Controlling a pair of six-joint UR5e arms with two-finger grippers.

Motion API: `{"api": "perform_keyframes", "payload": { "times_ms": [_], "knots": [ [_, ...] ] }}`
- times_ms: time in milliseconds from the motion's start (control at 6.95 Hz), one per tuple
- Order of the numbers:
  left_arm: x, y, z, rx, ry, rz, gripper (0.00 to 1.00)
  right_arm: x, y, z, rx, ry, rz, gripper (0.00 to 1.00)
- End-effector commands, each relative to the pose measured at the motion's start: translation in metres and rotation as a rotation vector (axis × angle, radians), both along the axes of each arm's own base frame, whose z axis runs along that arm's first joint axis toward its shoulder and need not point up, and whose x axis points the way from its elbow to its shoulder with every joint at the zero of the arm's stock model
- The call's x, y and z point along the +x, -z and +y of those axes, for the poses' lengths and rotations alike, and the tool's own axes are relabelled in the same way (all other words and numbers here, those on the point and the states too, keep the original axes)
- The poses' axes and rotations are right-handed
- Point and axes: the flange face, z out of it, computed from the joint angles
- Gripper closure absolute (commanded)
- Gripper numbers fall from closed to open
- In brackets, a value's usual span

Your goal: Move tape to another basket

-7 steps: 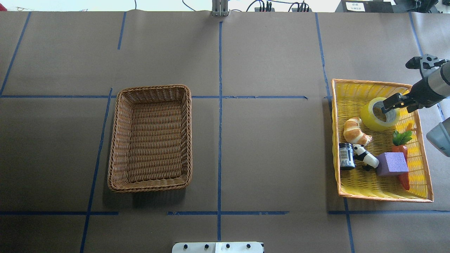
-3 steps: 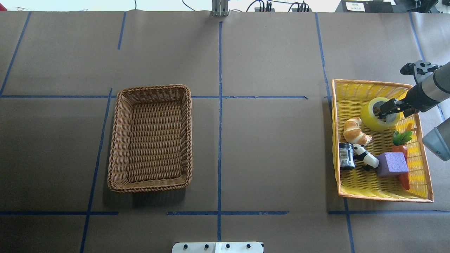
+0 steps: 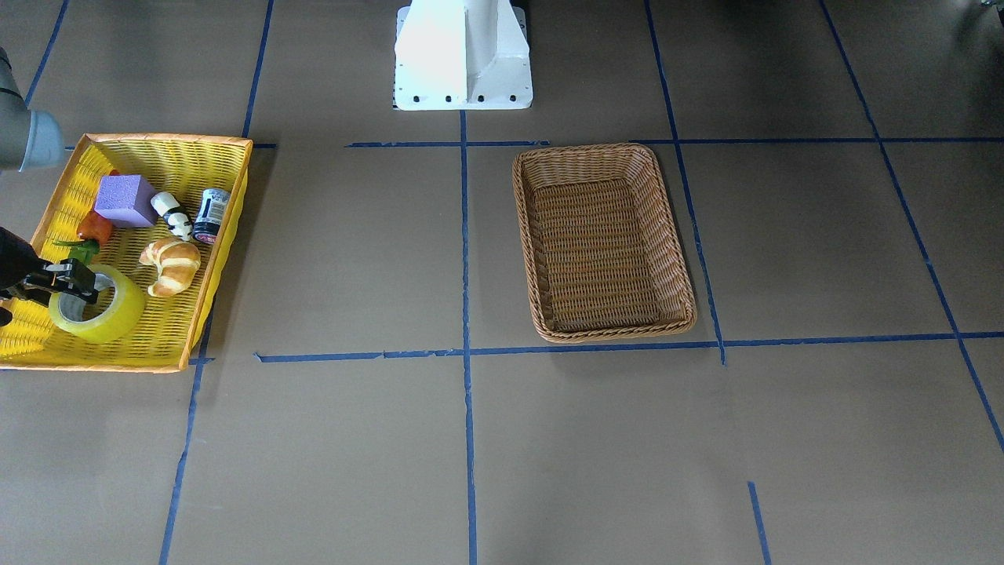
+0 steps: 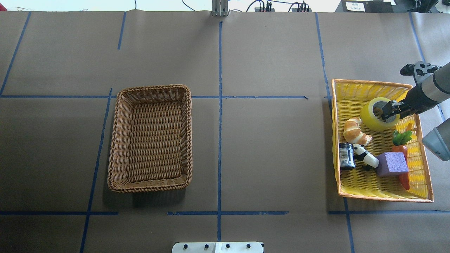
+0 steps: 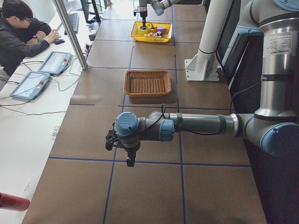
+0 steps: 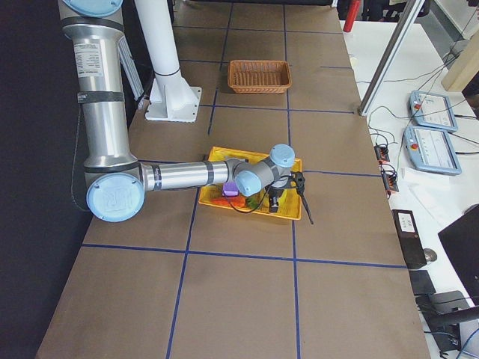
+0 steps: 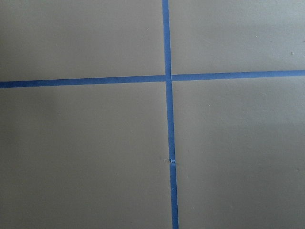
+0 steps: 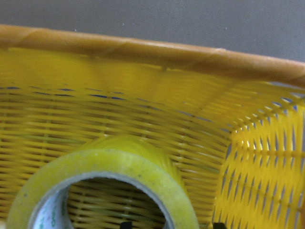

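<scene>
Straddling the wall of the tape in the yellow basket, right jaws seem apart.

yellow basket | croissant | panda | purple block | carrot | jar

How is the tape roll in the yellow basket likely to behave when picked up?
The tape looks a thick wound ring on a white core, so probably stiff, not crushable. Its glossy wall may slip in the right claw, which straddles it. It rests hole-up now; tipped on edge, it would likely roll.
</scene>
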Motion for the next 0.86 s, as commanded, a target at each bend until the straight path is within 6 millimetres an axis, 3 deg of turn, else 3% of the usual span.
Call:
{"api": "perform_keyframes", "payload": {
  "times_ms": [0, 288, 432, 719],
  "knots": [
    [0.001, 0.001, 0.000, 0.000, 0.000, 0.016, 0.00, 0.000, -0.001, 0.001, 0.003, 0.006, -0.001, 0.93],
    [0.001, 0.006, 0.000, 0.008, 0.001, 0.016, 0.00, 0.001, 0.002, 0.000, 0.007, 0.002, -0.004, 1.00],
    [0.001, 0.006, 0.000, 0.008, 0.001, 0.016, 0.00, 0.007, 0.013, -0.002, 0.020, -0.009, -0.020, 1.00],
    [0.001, 0.018, -0.001, 0.032, 0.001, 0.015, 0.00, 0.056, 0.053, -0.014, 0.032, -0.069, -0.128, 1.00]
  ]
}}
